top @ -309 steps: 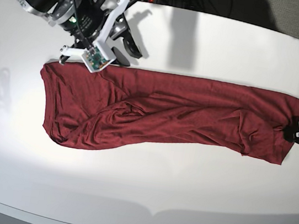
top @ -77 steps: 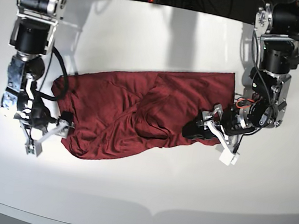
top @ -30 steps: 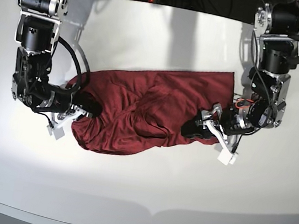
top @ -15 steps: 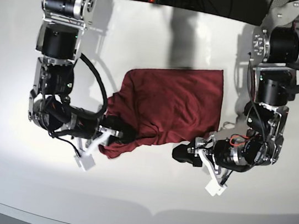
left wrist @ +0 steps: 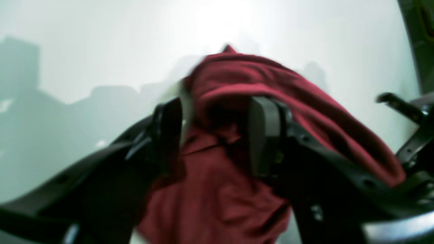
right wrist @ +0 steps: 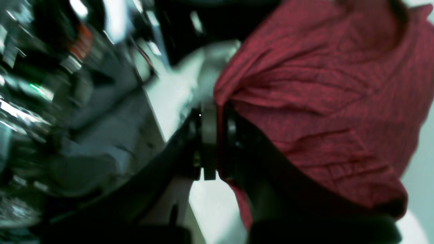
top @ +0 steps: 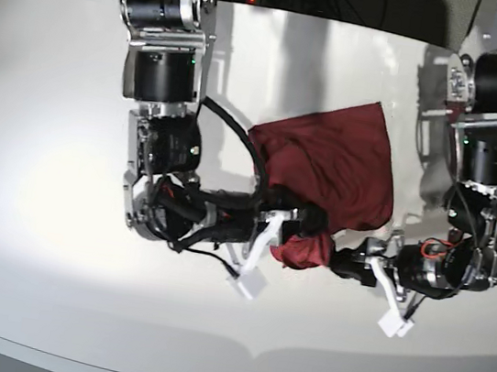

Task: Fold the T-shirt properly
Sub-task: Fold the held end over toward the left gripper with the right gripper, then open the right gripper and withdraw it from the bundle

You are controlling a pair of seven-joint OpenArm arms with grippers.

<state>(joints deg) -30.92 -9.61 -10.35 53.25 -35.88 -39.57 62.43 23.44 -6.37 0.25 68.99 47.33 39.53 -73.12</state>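
Maroon T-shirt [top: 339,166] (bunched) is pinched in the right claw [right wrist: 214,112]; left claw [left wrist: 217,132] gapes around it.

From my station, the T-shirt [top: 339,166] reads as thin, matt maroon knit cloth, soft and creased, with a fine ribbed weave showing at right in the right wrist view [right wrist: 305,101]. The table [top: 31,285] looks like smooth white board with a soft sheen, brightest at lower left of the base view. The right gripper [right wrist: 213,135] has matt black plastic fingers; the left gripper [left wrist: 217,135] looks the same, dull black with slightly glossy edges. The arm housings [top: 158,72] appear as black casing with brushed silver metal collars.
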